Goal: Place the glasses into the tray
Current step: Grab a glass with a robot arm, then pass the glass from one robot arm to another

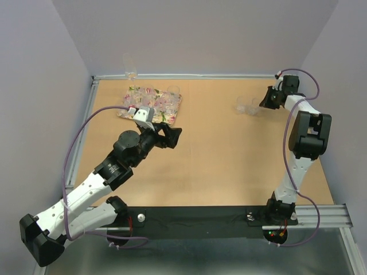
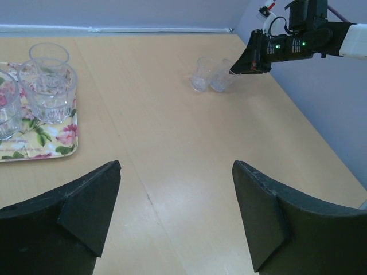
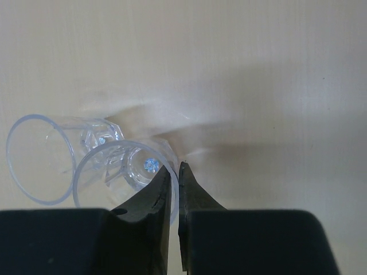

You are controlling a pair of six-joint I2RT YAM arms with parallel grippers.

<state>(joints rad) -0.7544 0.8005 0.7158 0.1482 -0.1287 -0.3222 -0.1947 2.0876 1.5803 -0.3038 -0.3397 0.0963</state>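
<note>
"Now, how is the left tool (image 2: 176, 169) set?"

"Its jaws are held wide apart above the bare bench (image 1: 218, 160), just off the near right corner of the tray (image 2: 54, 150). Nothing is gripped between them."

"And how is the right tool (image 3: 175, 167) set?"

"Its jaws are set almost together. The wall of the nearer glass (image 3: 123, 172) is clamped between them at the rim. A second glass (image 3: 40, 157) is stood just beside it, on the side towards the middle of the bench."

"Where are the task's things located?"

"The tray is laid towards the far left corner of the bench, and several glasses (image 2: 49, 91) are stood upright on it. The two glasses at the right tool are located towards the far right corner, well apart from the tray. One further glass (image 1: 131, 73) is seen at the far edge, behind the tray's far left corner."
</note>
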